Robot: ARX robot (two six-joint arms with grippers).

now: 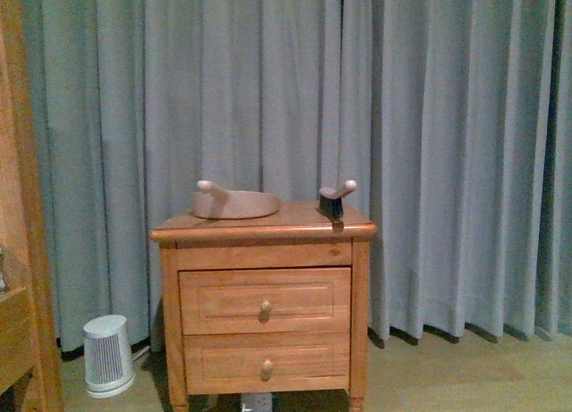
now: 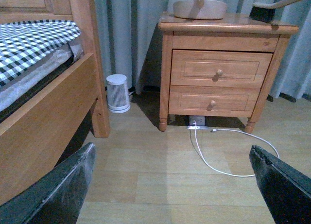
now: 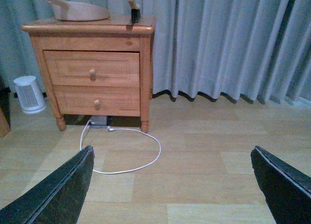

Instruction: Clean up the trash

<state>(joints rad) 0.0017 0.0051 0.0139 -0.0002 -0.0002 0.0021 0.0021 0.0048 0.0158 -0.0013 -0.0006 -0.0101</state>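
Note:
No crumpled wad of white paper shows in any view; the trash is out of view. A beige dustpan (image 1: pixel 234 202) and a small hand brush (image 1: pixel 333 199) with a beige handle lie on top of a wooden nightstand (image 1: pixel 264 309). They also show in the left wrist view, dustpan (image 2: pixel 199 8) and brush (image 2: pixel 272 8), and in the right wrist view, dustpan (image 3: pixel 77 10) and brush (image 3: pixel 133 9). My left gripper (image 2: pixel 172 185) is open and empty above the wood floor. My right gripper (image 3: pixel 172 185) is open and empty above the floor. Neither arm shows in the front view.
The nightstand stands against grey curtains (image 1: pixel 429 117). A small white heater (image 1: pixel 107 354) sits on the floor to its left. A white cable (image 3: pixel 131 151) loops on the floor in front. A wooden bed (image 2: pixel 43 102) with checked bedding is at the left.

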